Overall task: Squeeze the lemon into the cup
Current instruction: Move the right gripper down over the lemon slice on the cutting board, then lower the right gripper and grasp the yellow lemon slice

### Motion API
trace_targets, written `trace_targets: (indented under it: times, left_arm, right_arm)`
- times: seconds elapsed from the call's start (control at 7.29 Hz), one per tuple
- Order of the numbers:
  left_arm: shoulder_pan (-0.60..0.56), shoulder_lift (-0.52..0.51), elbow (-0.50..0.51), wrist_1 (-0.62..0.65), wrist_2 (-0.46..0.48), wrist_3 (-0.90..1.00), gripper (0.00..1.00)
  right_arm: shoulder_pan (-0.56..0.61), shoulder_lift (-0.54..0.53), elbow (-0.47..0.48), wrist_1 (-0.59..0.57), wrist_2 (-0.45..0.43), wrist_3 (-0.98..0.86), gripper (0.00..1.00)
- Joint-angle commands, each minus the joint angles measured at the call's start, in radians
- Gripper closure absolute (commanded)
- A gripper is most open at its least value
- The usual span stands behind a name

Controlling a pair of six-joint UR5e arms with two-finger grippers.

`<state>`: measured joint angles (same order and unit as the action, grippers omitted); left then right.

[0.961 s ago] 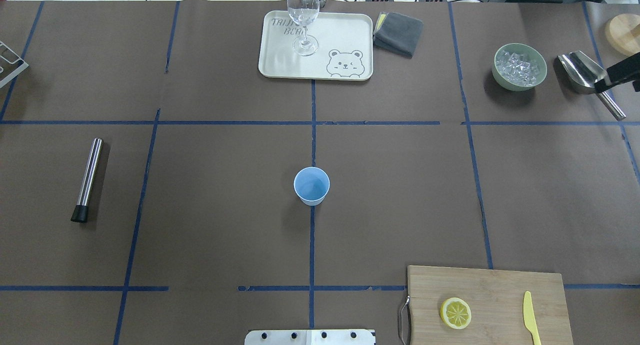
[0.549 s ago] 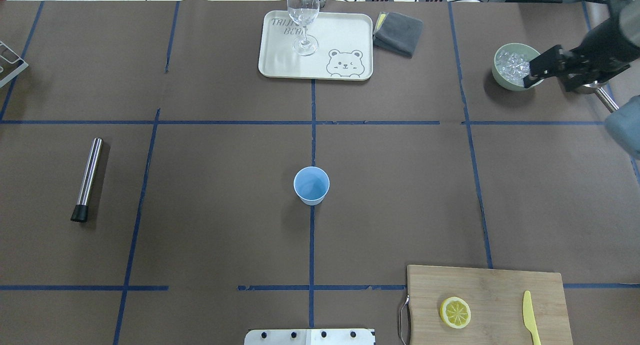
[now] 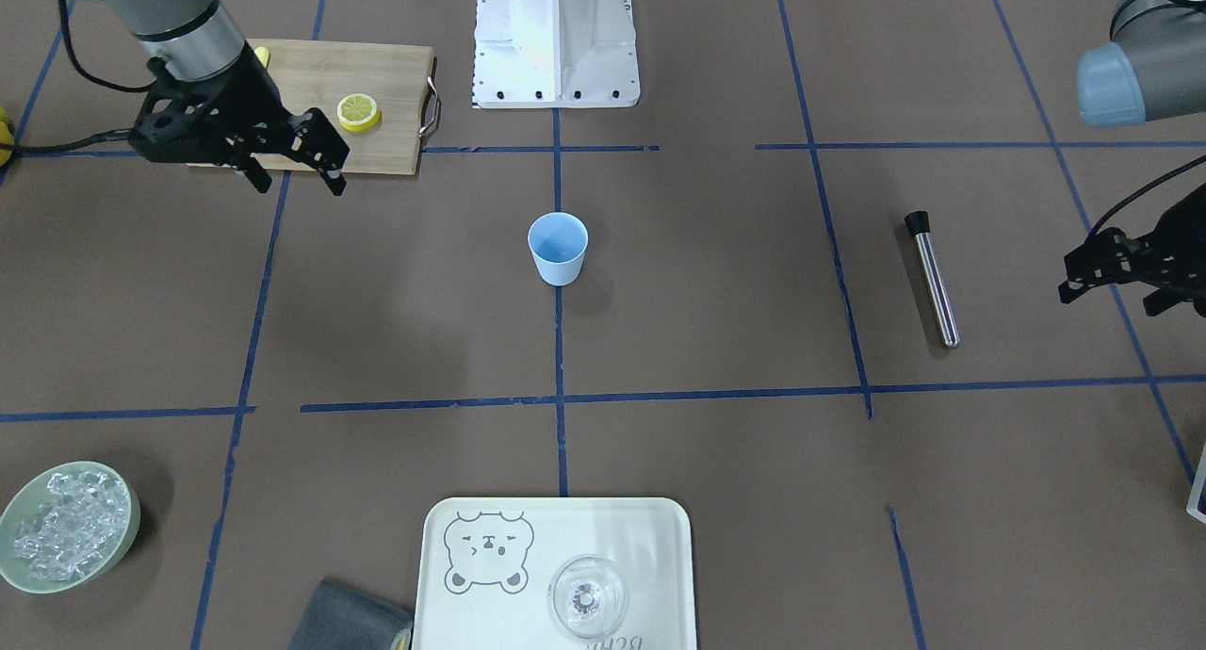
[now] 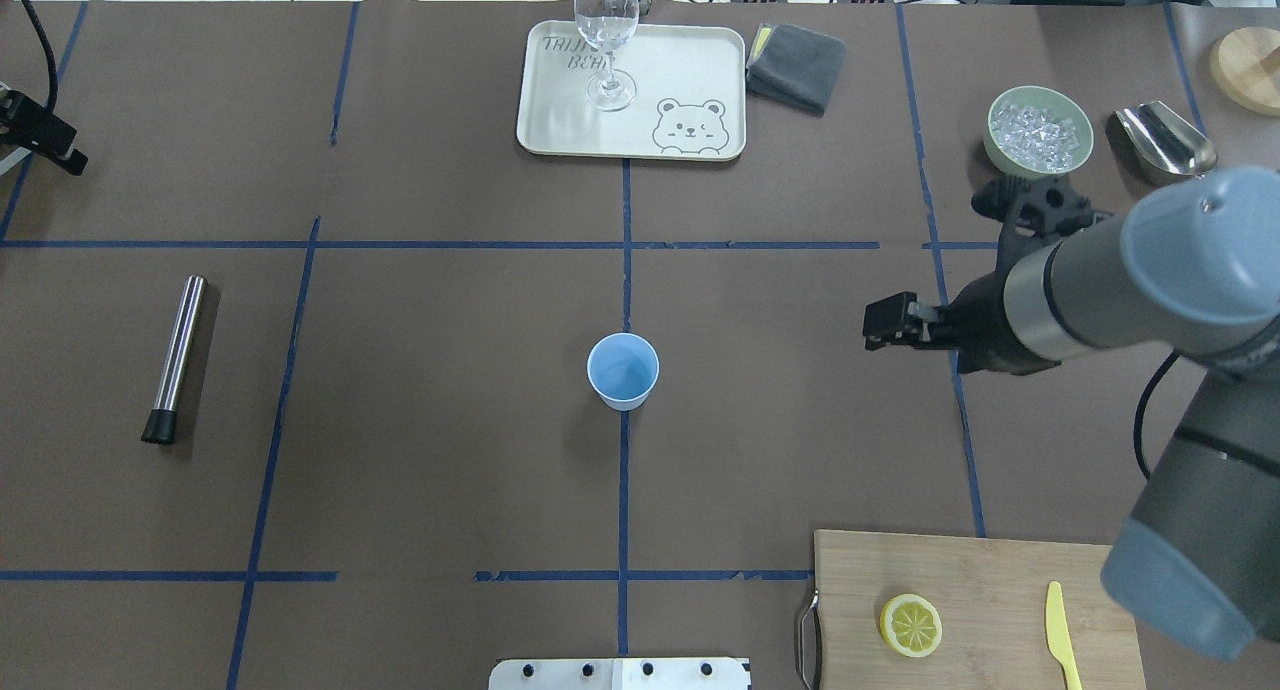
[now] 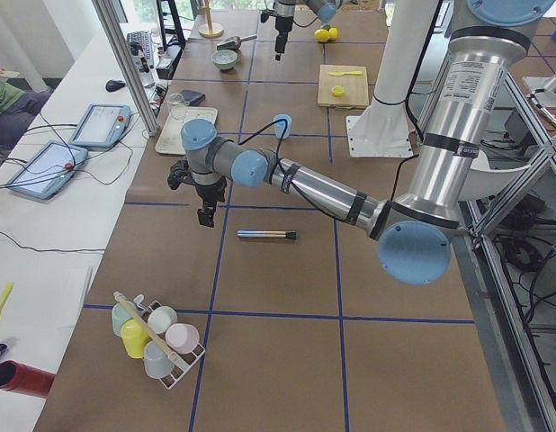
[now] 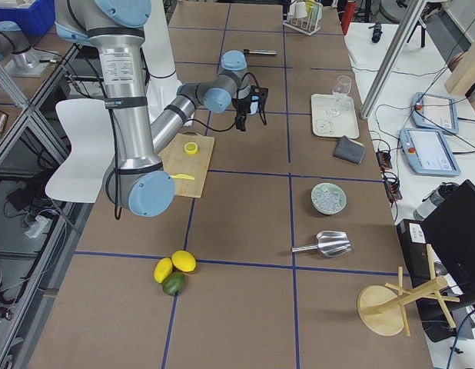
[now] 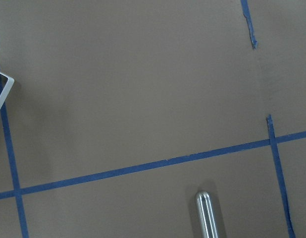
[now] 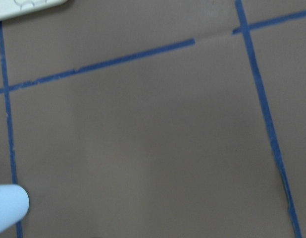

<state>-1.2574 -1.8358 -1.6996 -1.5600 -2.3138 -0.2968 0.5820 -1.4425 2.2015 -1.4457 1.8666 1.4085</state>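
The lemon [image 4: 911,625], a round piece with its pale cut face up, lies on the wooden board [image 4: 1000,570] at the near right; it also shows in the front view [image 3: 359,111]. The light-blue cup [image 4: 623,371] stands upright at the table's middle, also in the front view [image 3: 558,247]. My right gripper [image 3: 294,183] hangs open and empty above the table between board and cup. My left gripper [image 3: 1112,297] is open and empty at the far left, beyond the steel muddler [image 4: 177,360].
A yellow knife [image 4: 1062,635] lies on the board. At the back stand a cream tray [image 4: 690,70] with a wine glass [image 4: 606,30], a grey cloth [image 4: 797,65], a bowl of ice [image 4: 1038,133] and a steel scoop [image 4: 1160,140].
My right arm has swung in from the far right by the ice bowl toward the table's middle right. My left gripper has come into view at the left edge.
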Motion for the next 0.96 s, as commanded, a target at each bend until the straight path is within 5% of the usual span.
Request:
trace_targets:
  times: [0.0, 0.27, 0.82]
  left_arm:
    - [0.006, -0.019, 0.008, 0.0, -0.001, -0.012, 0.0]
    - [0.006, -0.02, 0.009, 0.0, -0.003, -0.012, 0.0]
    - [0.006, -0.026, 0.0, 0.002, -0.007, -0.013, 0.0]
  right_arm:
    - [-0.294, -0.137, 0.034, 0.15, -0.29, 0.175, 0.0]
    - [-0.471, -0.214, 0.034, 0.175, -0.465, 0.211, 0.0]
    - [-0.536, -0.225, -0.002, 0.176, -0.483, 0.234, 0.0]
